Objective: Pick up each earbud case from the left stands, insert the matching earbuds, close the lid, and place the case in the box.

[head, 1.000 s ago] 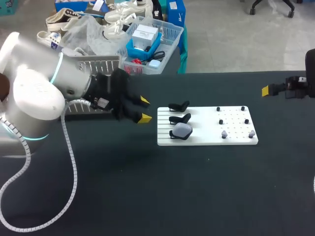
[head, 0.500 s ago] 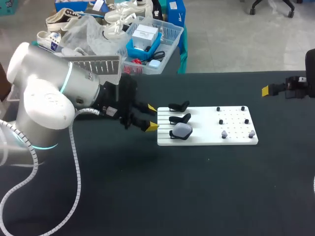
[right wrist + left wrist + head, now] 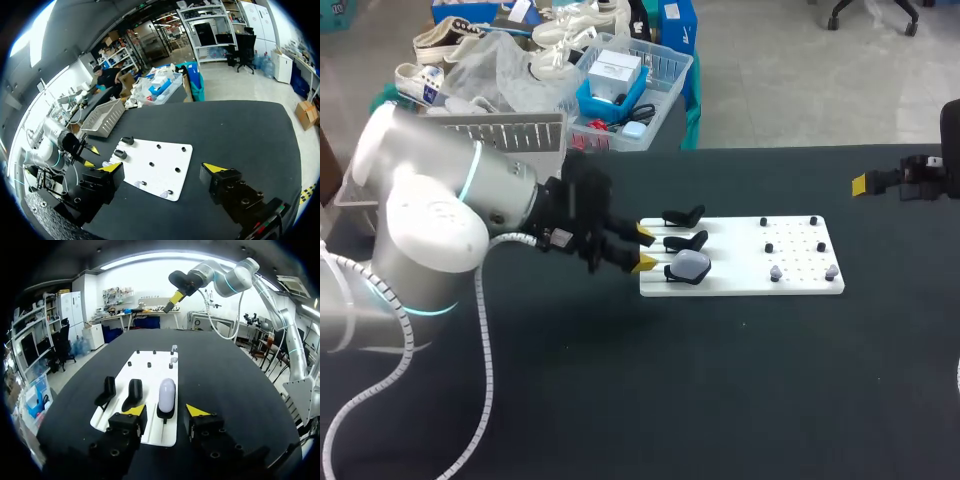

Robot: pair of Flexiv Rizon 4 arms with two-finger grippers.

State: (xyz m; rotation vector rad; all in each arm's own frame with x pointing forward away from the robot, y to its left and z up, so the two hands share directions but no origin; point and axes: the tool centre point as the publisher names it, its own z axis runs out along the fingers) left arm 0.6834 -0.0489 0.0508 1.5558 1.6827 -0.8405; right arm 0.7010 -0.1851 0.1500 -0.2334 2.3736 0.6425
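Earbud case (image 3: pixel 167 394) sits on nearest of three stands, left end of white board (image 3: pixel 800 285). Other two stands (image 3: pixel 133 392) empty. In left wrist view, case lies dead ahead of left gripper (image 3: pixel 166 411), centred on gap, long axis pointing straight away along fingers. Fingers half open, nothing held, not touching yet. Looks lined up imo: just push forward, then squeeze narrow sides. Right gripper (image 3: pixel 164 167) well apart across table, spread wide, so left arm's job.

Readable text | none: you can make out no lettering, labels or numbers on the white board (image 3: pixel 735 255), the stands (image 3: pixel 685 215) or the case (image 3: pixel 691 264).
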